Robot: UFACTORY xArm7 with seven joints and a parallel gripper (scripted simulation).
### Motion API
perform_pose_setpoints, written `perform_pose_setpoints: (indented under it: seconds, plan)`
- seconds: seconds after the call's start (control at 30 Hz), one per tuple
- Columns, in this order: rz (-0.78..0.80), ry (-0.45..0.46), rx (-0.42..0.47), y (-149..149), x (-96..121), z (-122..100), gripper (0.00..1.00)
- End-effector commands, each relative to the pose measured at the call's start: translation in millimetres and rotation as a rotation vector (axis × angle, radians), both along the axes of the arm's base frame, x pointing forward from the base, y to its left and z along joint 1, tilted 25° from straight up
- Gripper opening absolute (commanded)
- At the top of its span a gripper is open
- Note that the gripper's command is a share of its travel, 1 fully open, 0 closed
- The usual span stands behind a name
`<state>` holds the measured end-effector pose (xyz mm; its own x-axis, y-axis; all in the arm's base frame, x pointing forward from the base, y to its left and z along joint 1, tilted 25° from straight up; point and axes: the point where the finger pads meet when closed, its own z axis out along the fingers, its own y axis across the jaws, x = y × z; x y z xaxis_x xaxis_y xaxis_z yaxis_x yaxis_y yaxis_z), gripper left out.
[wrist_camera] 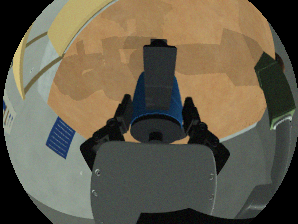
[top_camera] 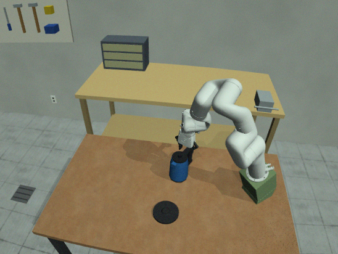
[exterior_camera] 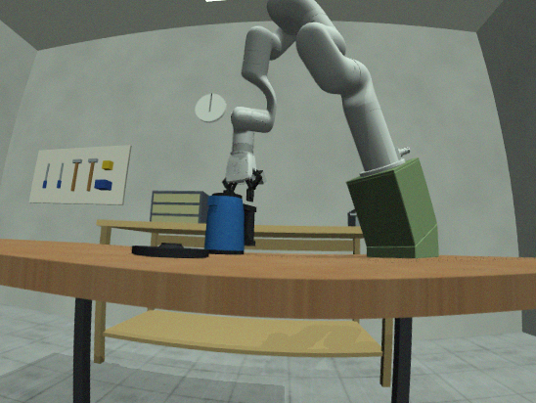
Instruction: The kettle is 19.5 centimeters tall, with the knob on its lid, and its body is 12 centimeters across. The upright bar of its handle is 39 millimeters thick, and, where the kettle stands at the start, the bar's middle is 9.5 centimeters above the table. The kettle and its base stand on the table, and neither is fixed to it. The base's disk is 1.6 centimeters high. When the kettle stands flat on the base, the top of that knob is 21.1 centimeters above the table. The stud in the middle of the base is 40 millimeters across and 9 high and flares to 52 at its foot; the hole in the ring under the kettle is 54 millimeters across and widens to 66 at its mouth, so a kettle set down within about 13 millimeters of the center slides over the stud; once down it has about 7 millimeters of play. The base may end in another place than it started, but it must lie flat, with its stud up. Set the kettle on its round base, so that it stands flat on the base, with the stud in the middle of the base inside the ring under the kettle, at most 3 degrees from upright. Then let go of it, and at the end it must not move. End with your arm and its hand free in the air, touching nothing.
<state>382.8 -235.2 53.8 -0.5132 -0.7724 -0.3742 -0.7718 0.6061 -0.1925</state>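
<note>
Top view. The blue kettle [top_camera: 178, 169] stands upright on the brown worktop [top_camera: 102, 188], well apart from its round black base [top_camera: 165, 212], which lies flat nearer the worktop's front edge. The end effector [top_camera: 185, 150] hangs directly over the kettle's far side, where the dark handle [top_camera: 189, 160] sits, its fingers spread and nothing gripped between them. The white arm [top_camera: 222, 102] arches over from a green pedestal [top_camera: 262, 191] to the right of the kettle. Behind the kettle stands a lighter bench [top_camera: 173, 83] carrying a drawer cabinet [top_camera: 124, 52] and a small grey box [top_camera: 264, 100]; a tool board [top_camera: 34, 20] hangs on the wall.

Exterior view. The kettle [exterior_camera: 224, 224] rests on the worktop [exterior_camera: 274, 284], with its handle [exterior_camera: 249, 224] on the side toward the pedestal [exterior_camera: 396, 210]. The base [exterior_camera: 169, 250] lies to the kettle's left; whether they touch cannot be told from this angle. The end effector [exterior_camera: 243, 188] is released, fingertips just above the kettle's lid level, straddling the handle's top without gripping it. A wall clock [exterior_camera: 210, 108] hangs above.

Wrist view. The kettle [wrist_camera: 156, 99] fills the centre, its handle [wrist_camera: 160, 59] pointing toward the camera. The two dark fingers flank the kettle's body on either side, open and apart from it.
</note>
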Motion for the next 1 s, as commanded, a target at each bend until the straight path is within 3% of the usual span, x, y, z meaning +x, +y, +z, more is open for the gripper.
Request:
perform_pose_setpoints:
  seconds: [0.0, 0.63, 0.97]
  plan:
    - [-0.002, -0.002, -0.003, -2, 0, 1, 0.81]
    - [-0.002, -0.002, -0.003, 0, 3, -5, 0.81]
    - [-0.002, -0.002, -0.003, 4, 11, -25, 0.81]
